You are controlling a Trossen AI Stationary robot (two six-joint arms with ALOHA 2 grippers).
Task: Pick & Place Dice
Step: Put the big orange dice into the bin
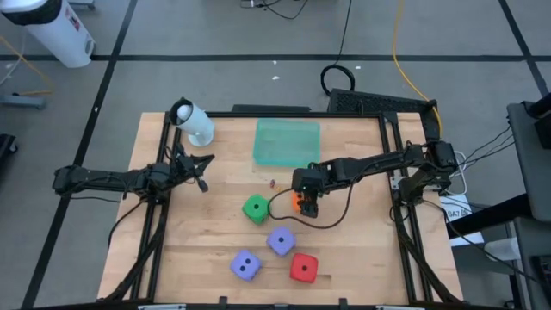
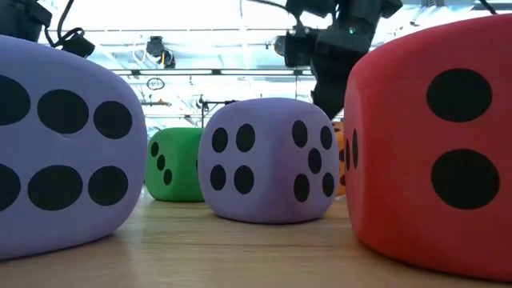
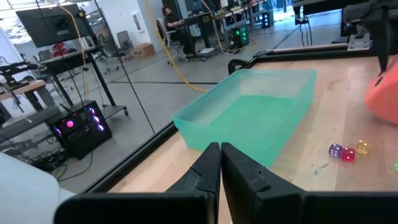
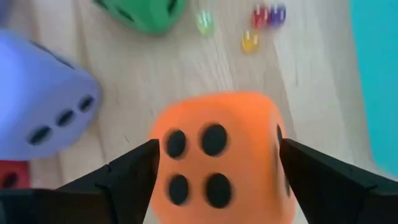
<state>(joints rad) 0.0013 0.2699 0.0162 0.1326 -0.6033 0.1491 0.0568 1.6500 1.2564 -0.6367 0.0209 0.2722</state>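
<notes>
Surface: light wooden table (image 1: 215,232) set in a dark metal frame; bare wood between the objects.
Right gripper (image 1: 305,201): over the table's middle, fingers spread to either side of the orange die (image 4: 217,158); from the wrist view the pads stand at its two flanks, and contact cannot be confirmed.
Left gripper (image 1: 201,182): near the table's left edge, fingers pressed together, holding nothing, pointing toward the tray.
Orange die: on the wood just right of the green die (image 1: 255,208), a four-pip face toward the wrist camera.
Purple-blue dice: one (image 1: 281,241) below the green die, the other (image 1: 246,266) further toward the front-left.
Red die (image 1: 303,268): at the front, just right of the two purple-blue dice.
Tray (image 1: 287,142): flat translucent green tray at the table's far edge, well apart from the dice.
Small translucent dice (image 3: 347,151): a cluster of tiny coloured cubes on the wood between tray and green die.
White cylinder (image 1: 193,122): standing at the far-left corner.
Room: grey floor with dark lines, yellow and black cables behind the table; desks, chairs and lit equipment further back.
</notes>
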